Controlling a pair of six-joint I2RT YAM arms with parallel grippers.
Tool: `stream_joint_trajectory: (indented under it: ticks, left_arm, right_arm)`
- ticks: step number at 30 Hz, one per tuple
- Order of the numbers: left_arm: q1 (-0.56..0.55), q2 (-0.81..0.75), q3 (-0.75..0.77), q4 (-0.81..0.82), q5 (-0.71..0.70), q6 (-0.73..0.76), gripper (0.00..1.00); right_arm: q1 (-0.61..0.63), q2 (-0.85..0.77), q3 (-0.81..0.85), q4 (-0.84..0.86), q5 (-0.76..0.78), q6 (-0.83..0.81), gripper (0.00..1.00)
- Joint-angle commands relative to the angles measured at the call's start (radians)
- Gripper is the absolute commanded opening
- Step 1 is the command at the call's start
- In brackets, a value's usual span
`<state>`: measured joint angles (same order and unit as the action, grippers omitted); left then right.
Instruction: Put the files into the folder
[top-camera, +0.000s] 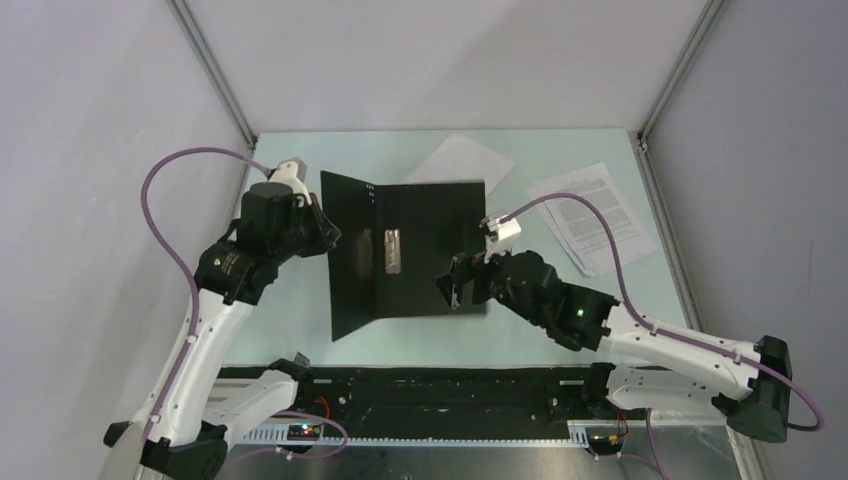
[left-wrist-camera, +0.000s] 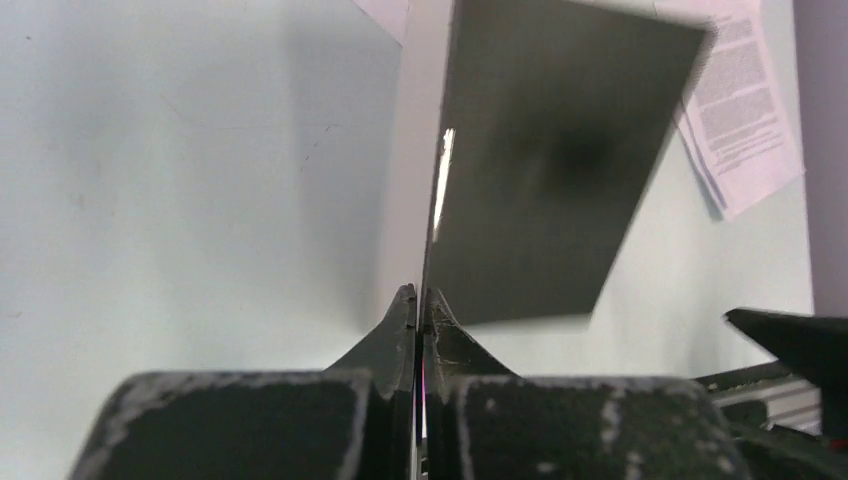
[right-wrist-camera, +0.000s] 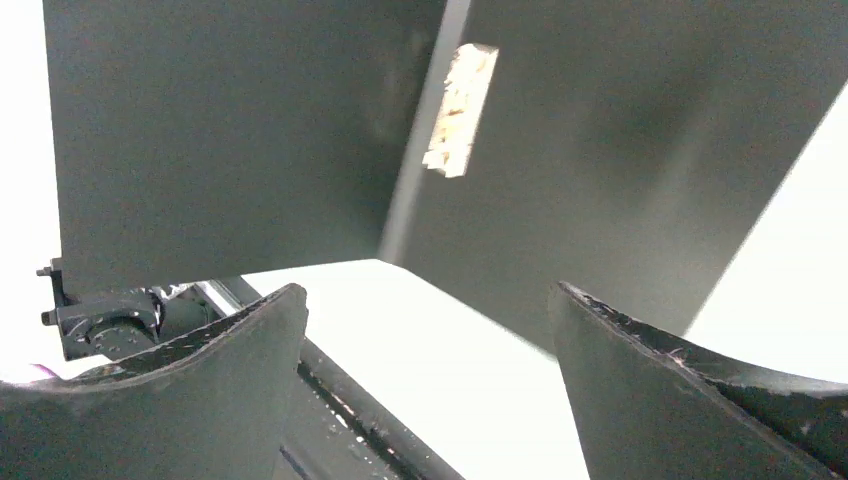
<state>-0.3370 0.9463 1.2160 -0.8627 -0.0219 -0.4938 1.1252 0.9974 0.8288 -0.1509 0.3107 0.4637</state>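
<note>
Black-lined folder (top-camera: 432, 222) lies open, left flap raised.

Two arms, the left arm (top-camera: 195, 340) and the right arm (top-camera: 680, 345), are pictured with white lower sections and bulky black upper joints. A purple cable (top-camera: 146, 195) is run along each, and a white block (top-camera: 288, 170) is fitted at each wrist. A green light (top-camera: 579, 312) is seen lit on the right arm. The left gripper (left-wrist-camera: 418, 300) and right gripper (right-wrist-camera: 428, 295) are shown with black, curved fingers (right-wrist-camera: 230, 370), scuffed with what may be whitish wear.
</note>
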Motion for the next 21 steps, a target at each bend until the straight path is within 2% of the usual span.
stream_joint_trajectory:
  ticks: [1,4,8,12,16,21]
  left_arm:
    - [-0.008,-0.003,0.028,-0.089,0.001,0.062,0.0]
    - [-0.009,0.014,0.049,-0.079,-0.021,0.028,0.0]
    - [-0.009,0.016,0.049,-0.056,0.048,0.044,0.0]
    - [-0.009,-0.001,-0.001,-0.005,0.174,0.048,0.0]
    - [-0.008,-0.018,-0.057,0.088,0.253,0.01,0.0]
    - [-0.008,-0.007,-0.111,0.209,0.261,-0.057,0.0]
  right_arm:
    - [0.034,-0.063,0.007,0.042,0.013,-0.118,0.95]
    - [0.077,-0.08,-0.02,0.05,-0.001,-0.164,0.96]
    - [0.061,-0.098,-0.022,0.006,0.041,-0.129,0.96]
    - [-0.029,-0.121,-0.021,-0.037,0.059,-0.071,0.97]
    - [-0.179,-0.12,-0.014,-0.077,-0.003,-0.008,0.97]
    - [-0.278,-0.047,0.005,-0.11,-0.07,0.03,0.97]
